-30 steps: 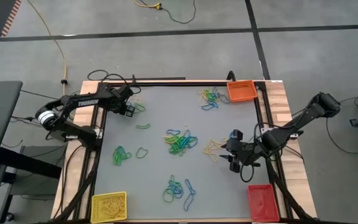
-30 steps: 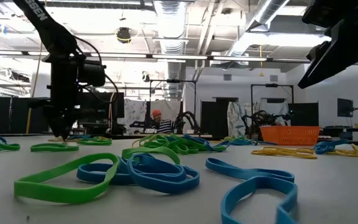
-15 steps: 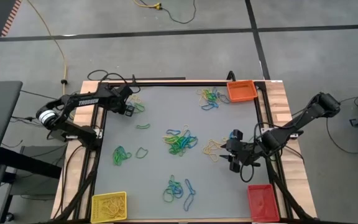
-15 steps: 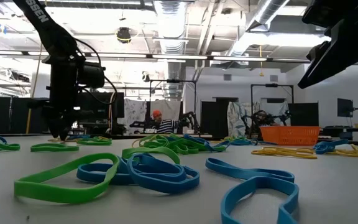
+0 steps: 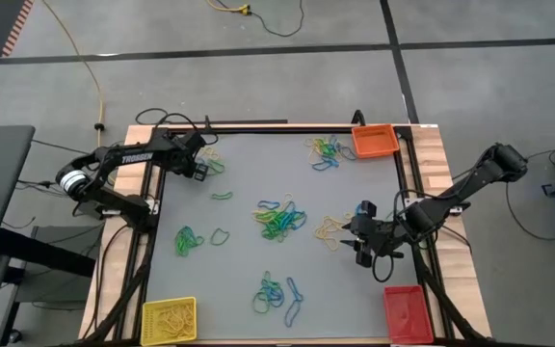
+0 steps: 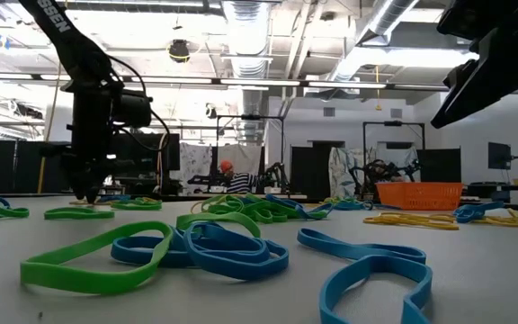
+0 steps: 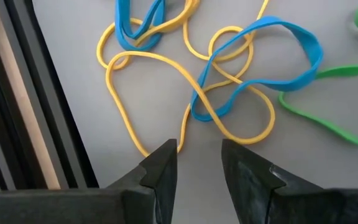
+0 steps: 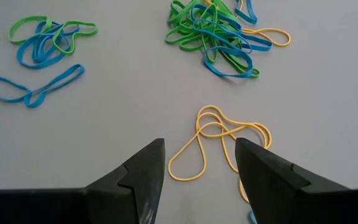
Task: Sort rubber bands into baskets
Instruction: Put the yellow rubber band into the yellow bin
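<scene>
Nothing moved since earlier | left gripper (image 7: 196, 163) fingers slightly parted over thin yellow rubber loop (image 7: 166, 87), empty | right gripper (image 8: 199, 163) fingers spread above tangled yellow bands (image 8: 219, 140), touching nothing

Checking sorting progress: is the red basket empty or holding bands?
Empty: in the high view the red basket shows only its bare floor, no rubber bands inside.

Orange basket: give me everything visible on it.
The orange basket is a small rectangular tray with low walls, plastic by the look of it, sitting flat at the table's far right corner against the black frame. From above its inside shows no rubber bands. A mixed cluster of rubber bands lies just beside it on the grey surface. In the low view it stands upright in the background. Neither gripper is near it.
</scene>
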Robot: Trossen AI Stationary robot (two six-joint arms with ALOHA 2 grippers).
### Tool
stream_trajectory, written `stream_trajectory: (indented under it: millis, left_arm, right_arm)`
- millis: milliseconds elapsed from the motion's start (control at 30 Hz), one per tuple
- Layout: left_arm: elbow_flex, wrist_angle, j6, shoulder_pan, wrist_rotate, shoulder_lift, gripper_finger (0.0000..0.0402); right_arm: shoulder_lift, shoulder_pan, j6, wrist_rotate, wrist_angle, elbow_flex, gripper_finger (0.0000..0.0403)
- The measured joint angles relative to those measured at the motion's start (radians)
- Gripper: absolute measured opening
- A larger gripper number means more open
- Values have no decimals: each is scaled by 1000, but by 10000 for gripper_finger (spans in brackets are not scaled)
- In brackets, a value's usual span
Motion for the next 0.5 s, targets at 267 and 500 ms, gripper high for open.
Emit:
stream_trajectory:
  millis: [267, 500]
  left_arm:
    - [39, -14, 15, 4, 111, -2, 116]
    - [69, -7, -32, 5, 98, 9, 116]
  right_arm:
    - [0, 0, 0, 0, 0, 0, 224]
    - [0, 0, 0, 0, 0, 0, 224]
